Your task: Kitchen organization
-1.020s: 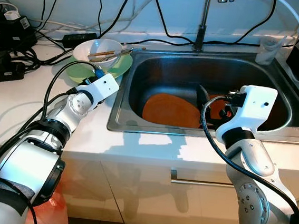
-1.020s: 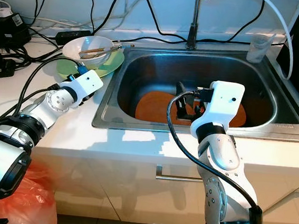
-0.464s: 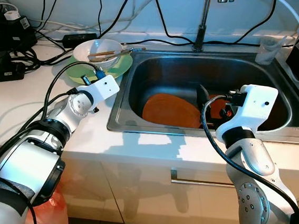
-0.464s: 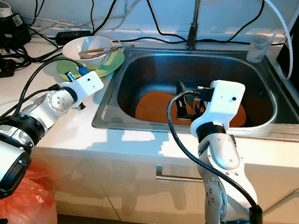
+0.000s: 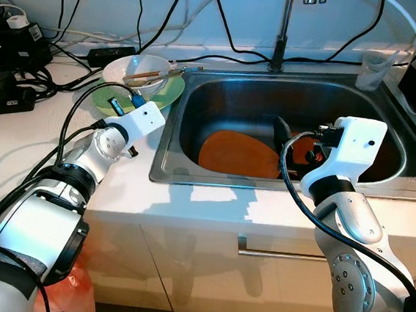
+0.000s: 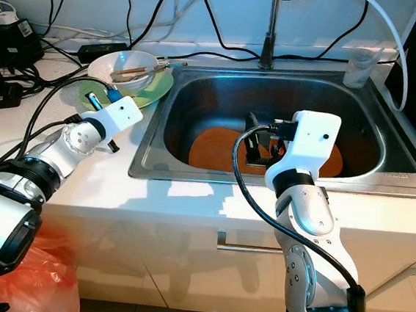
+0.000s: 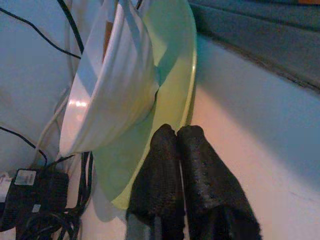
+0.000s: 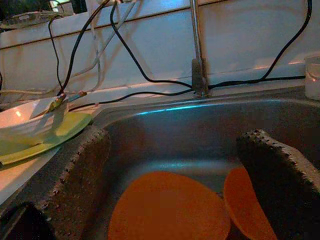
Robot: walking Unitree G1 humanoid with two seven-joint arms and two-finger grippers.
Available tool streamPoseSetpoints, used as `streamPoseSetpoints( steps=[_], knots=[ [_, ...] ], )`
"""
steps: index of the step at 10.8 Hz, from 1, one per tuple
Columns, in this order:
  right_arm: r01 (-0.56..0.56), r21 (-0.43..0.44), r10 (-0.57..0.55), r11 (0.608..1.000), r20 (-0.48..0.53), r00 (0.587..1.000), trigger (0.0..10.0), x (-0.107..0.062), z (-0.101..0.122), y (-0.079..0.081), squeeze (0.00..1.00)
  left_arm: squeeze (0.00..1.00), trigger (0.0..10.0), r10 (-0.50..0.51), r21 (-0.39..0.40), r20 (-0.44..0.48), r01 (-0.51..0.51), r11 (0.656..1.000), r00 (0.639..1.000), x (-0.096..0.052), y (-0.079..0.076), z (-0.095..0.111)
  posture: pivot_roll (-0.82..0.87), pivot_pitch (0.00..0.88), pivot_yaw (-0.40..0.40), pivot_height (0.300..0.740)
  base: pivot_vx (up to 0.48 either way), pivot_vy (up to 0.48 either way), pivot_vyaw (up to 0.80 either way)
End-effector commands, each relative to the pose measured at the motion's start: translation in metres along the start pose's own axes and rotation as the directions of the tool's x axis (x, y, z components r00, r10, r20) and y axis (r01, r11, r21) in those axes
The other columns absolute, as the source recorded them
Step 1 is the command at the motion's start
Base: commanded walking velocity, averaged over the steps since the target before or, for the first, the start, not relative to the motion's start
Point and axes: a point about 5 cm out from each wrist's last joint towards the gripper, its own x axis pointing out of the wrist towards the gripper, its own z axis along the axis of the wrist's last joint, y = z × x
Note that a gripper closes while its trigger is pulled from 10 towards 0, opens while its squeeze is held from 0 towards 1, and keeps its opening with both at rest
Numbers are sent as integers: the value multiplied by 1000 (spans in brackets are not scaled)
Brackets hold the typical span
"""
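L gripper (image 7: 177, 145), fingers pressed together, is at the green plate's (image 5: 171, 90) near rim; bowl (image 5: 131, 71) on top. R gripper (image 8: 175, 160) spread wide over sink (image 5: 164, 168), above orange plates (image 5: 239, 153). Plate pickup looks next.

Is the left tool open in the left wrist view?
No. The left tool has its two black fingers pressed together, at the green plate's rim.
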Motion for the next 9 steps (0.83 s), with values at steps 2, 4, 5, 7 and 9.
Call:
streamPoseSetpoints(
  steps=[2,4,5,7,9],
  knots=[
    [-12,5,12,1000,0,1000,10000,2,1,4,0,0,0,-40,-13,-28,39,999,999,-3,-13,-13,-132,0,102,740,0,0,0],
    [-16,6,16,1000,0,1000,10000,4,1,4,0,1000,10000,-57,-47,-40,55,997,998,-5,-16,-19,-126,0,98,740,0,0,0],
    [-21,5,21,1000,-3,1000,10000,4,1,4,0,1000,10000,-57,-56,-37,55,997,998,-5,-16,-20,-126,0,95,740,0,0,0],
    [-26,2,26,1000,-3,1000,10000,6,2,4,0,1000,10000,-75,-87,-15,74,993,997,-5,-20,-18,-126,0,90,740,0,0,0],
    [-42,0,42,999,-7,999,10000,9,0,6,0,1000,10000,-90,-121,0,89,989,996,-6,-25,-20,-117,0,90,740,0,0,0]
  ],
)
